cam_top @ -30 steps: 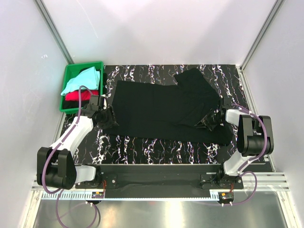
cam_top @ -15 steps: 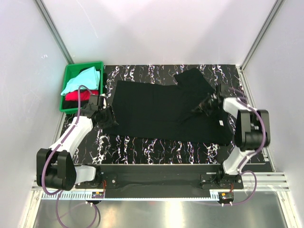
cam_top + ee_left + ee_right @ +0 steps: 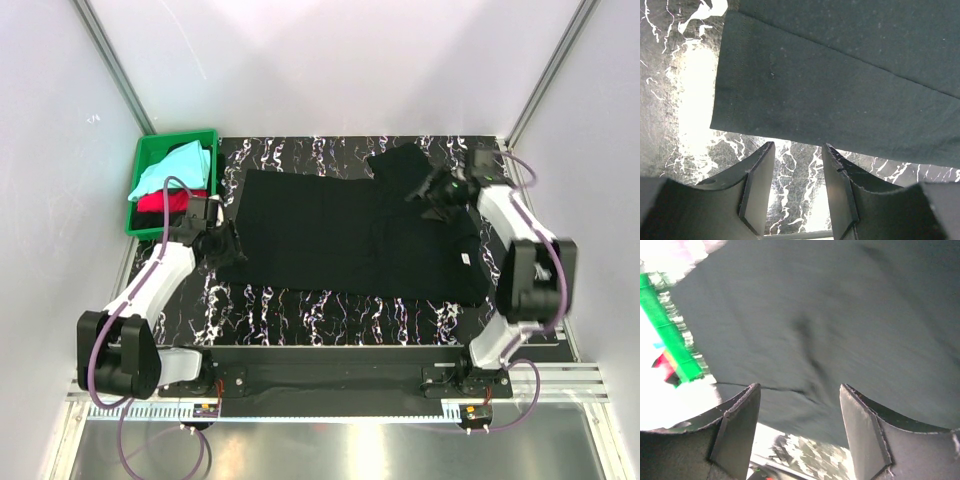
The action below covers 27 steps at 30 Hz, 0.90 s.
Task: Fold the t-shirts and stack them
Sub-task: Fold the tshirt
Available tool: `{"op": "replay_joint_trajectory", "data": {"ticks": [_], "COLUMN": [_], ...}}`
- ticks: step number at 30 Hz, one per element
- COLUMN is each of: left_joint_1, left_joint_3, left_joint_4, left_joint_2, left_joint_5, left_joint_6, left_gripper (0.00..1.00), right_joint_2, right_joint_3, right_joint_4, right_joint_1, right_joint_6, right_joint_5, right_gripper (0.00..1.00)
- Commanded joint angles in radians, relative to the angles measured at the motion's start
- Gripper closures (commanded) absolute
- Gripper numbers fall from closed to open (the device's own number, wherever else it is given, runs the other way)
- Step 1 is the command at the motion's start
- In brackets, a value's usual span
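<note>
1. Now the black tee point(image 3: 340, 235) lies spread on the table point(image 3: 320, 305).
2. Left end effector point(image 3: 222, 243), open at the left hem: pinch both layers.
3. Right end effector point(image 3: 432, 190), open near the far-right sleeve: grasp, fold inward.

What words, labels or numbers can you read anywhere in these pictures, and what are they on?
None can be read.
The small white tag on the large black short-sleeved t-shirt is too small to make out.
The green plastic crate shows no lettering.
</note>
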Motion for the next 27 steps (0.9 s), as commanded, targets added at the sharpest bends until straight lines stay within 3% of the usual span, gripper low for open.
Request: {"op": "replay_joint_trajectory", "data": {"ticks": [1,4,7,12,14,20,27], "left_joint_1": [-0.004,-0.002,-0.004,-0.007,-0.004,-0.002,0.004], "left_joint_3": [0.014,0.019,0.050,0.096,0.100,0.053,-0.071], "left_joint_4": [0.020,0.040,0.052,0.056,0.043,0.011,-0.063], "left_joint_2": [0.033,0.102,0.220,0.364,0.401,0.441,0.363], "left_joint_5": [-0.008,0.010,0.013,-0.069,-0.097,-0.111,-0.125], "left_joint_6": [0.003,0.005,0.011,-0.004,-0.026,-0.112,-0.227], "left_gripper": [0.53,0.52,0.53,0.60,0.61,0.59,0.59], "right_joint_2": [-0.155,-0.220,-0.254,-0.226,-0.200,-0.104,-0.116], "right_joint_3": [-0.165,-0.286,-0.366,-0.402,-0.409,-0.419,-0.460], "right_joint_4": [-0.131,-0.173,-0.195,-0.204,-0.207,-0.210,-0.272], "right_joint_1": [-0.069,-0.110,-0.138,-0.138,-0.139,-0.195,-0.288], "right_joint_6": [-0.124,-0.115,-0.080,-0.032,0.004,0.021,0.023], "right_joint_5": [0.079,0.160,0.294,0.366,0.395,0.541,0.612], "right_gripper": [0.28,0.32,0.44,0.67,0.69,0.58,0.54]}}
